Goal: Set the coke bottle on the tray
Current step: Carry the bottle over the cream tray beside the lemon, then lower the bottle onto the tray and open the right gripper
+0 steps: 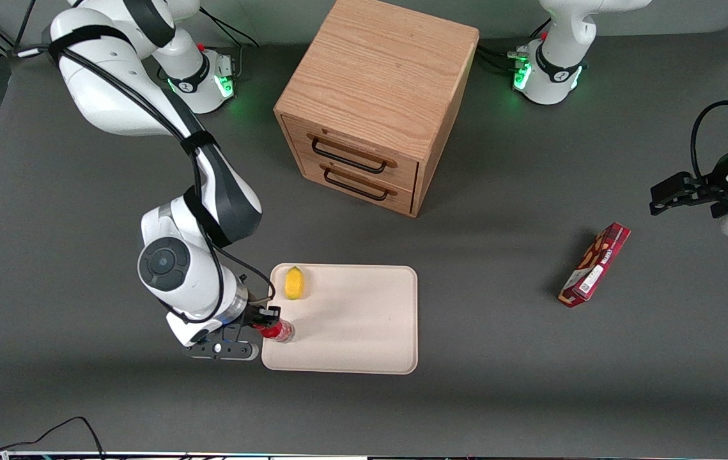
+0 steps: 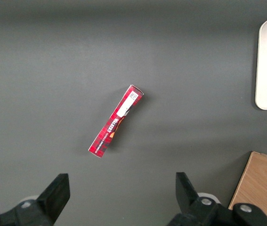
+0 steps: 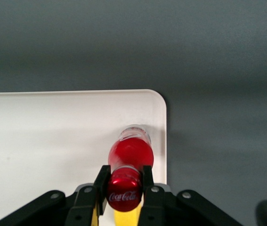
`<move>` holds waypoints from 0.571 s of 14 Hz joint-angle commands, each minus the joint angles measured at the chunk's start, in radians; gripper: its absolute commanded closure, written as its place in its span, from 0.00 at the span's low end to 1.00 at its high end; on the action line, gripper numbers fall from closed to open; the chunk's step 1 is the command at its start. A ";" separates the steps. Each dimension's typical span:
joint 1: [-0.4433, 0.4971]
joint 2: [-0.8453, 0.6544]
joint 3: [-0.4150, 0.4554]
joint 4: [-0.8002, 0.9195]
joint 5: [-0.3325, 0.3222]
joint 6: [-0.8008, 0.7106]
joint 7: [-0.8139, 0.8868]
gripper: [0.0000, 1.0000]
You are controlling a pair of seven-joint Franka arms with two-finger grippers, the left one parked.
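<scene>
Coke bottle [image 3: 130, 153], a small slim red plastic one with a red cap bearing white script and a clear base, is held by its neck just under the cap between the two black fingers of the right arm's gripper [image 1: 269, 317], which are closed tight against it. It sits over the corner of the tray [image 1: 364, 319] nearest the working arm and the front camera, close inside the rim; the wrist view shows its clear base down near the tray floor, though whether it already touches I cannot tell. The tray is a large flat cream-beige rectangle of smooth plastic with rounded corners and a low raised rim. To finish well, I would judge the bottle should come down until its base rests flat and squarely inside the rim, not on it, then the fingers should part slowly and lift straight up, since so slim a bottle gripped at the top may tip easily if nudged. A small yellow lemon-like fruit [image 1: 294, 283], oval and matte, lies on the same tray, farther from the front camera than the bottle and apart from it. A light oak-grain wooden cabinet [image 1: 376, 102] with two drawers and dark wire handles stands farther off, and a glossy red rectangular snack box [image 1: 595, 264] lies on the dark grey matte table [image 1: 82, 396] toward the parked arm's end.
</scene>
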 commanded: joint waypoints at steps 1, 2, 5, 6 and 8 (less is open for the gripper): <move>0.032 0.033 -0.026 0.050 -0.028 0.017 -0.009 1.00; 0.032 0.042 -0.027 0.051 -0.028 0.023 -0.007 0.98; 0.032 0.044 -0.027 0.050 -0.035 0.026 -0.004 0.00; 0.032 0.030 -0.026 0.050 -0.035 0.025 -0.001 0.00; 0.021 -0.029 -0.021 0.022 -0.031 -0.016 -0.004 0.00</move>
